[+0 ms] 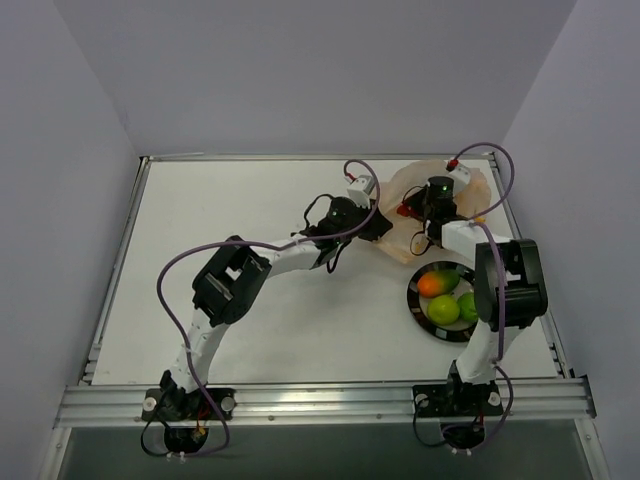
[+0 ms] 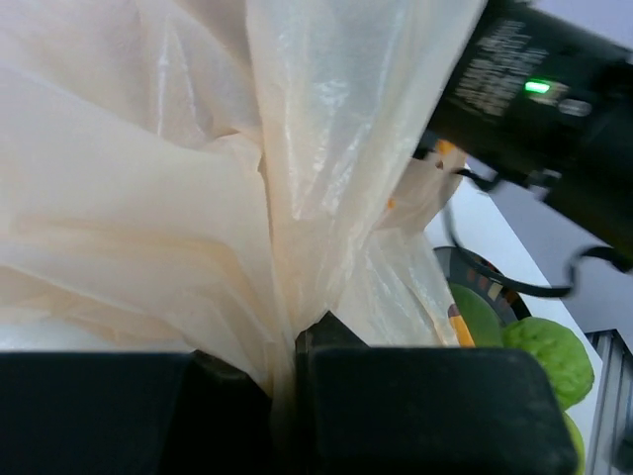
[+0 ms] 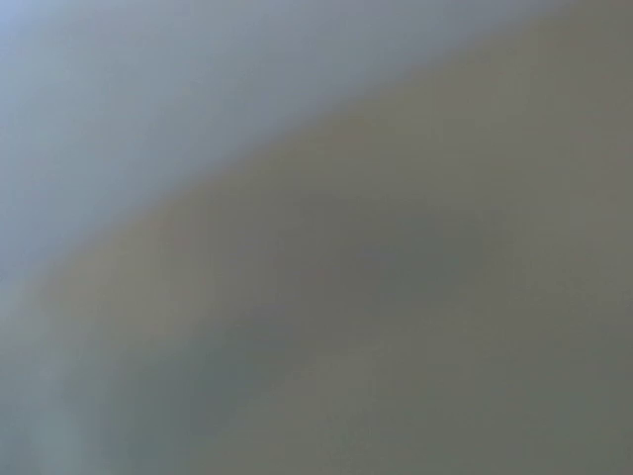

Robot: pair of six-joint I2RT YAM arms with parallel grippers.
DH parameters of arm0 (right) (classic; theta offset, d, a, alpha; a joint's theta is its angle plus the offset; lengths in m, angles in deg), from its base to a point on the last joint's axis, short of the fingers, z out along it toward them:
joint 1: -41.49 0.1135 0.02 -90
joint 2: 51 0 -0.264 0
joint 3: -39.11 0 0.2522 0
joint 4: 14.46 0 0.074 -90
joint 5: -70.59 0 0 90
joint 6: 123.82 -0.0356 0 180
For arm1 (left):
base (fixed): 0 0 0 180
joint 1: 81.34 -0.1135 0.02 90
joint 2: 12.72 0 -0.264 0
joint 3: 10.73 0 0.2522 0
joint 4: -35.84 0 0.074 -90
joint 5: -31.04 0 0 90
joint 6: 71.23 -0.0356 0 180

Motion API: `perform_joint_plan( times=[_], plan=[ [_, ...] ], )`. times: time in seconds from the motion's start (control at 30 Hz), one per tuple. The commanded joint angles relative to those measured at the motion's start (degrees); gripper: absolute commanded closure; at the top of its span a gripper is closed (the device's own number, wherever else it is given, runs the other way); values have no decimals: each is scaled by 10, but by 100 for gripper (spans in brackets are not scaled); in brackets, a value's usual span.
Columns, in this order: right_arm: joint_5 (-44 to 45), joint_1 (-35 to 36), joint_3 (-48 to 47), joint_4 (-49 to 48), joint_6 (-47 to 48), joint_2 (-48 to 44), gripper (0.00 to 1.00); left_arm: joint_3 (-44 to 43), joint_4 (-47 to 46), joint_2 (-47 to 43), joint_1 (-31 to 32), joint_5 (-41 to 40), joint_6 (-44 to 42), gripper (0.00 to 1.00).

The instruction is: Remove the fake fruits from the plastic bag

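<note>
The pale peach plastic bag (image 1: 400, 245) lies crumpled at the back right of the table. My left gripper (image 1: 376, 222) is shut on a gathered fold of the bag's left side; the film (image 2: 198, 198) fills the left wrist view and runs down between the closed jaws. My right gripper (image 1: 418, 212) reaches down into the bag, its fingers hidden by film. The right wrist view is only a grey-beige blur. An orange-green mango (image 1: 431, 284) and two green apples (image 1: 443, 310) (image 1: 467, 305) lie on the plate. A small red patch (image 1: 405, 210) shows by the right gripper; I cannot tell what it is.
The black-rimmed round plate (image 1: 412, 296) sits in front of the bag, beside the right arm's elbow (image 1: 510, 280). Its rim (image 2: 465, 262) and a green apple (image 2: 549, 351) show in the left wrist view under the right arm's black wrist (image 2: 544, 99). The table's right edge (image 1: 530, 250) is close.
</note>
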Motion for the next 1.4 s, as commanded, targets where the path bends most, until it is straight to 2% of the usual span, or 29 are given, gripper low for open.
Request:
perform_joint_plan(
  times=[0.0, 0.23, 0.53, 0.6, 0.87, 1.07, 1.23, 1.37],
  plan=[
    [-48, -6, 30, -24, 2, -87, 92, -46, -7, 6, -12, -7, -2, 98],
    [-120, -9, 64, -2, -28, -168, 94, -78, 9, 25, -13, -16, -4, 98],
    [-187, -9, 82, 106, -29, -236, 95, -113, 16, 12, -16, -35, -2, 98],
    [-188, -9, 97, 116, -19, -266, 100, -120, 30, 14, -17, -37, -8, 98],
    [-135, -11, 101, 100, 16, -347, 100, -118, 28, 39, -21, -34, 14, 98],
    [-159, -12, 80, 101, 12, -373, 100, -116, 28, 43, -20, -40, 7, 98],
    [-223, -12, 84, 145, -18, -394, 100, -133, 36, 49, -21, -43, 5, 98],
    [-247, -12, 102, 197, -19, -456, 100, -162, 53, 56, -21, -45, 7, 98]
  ],
)
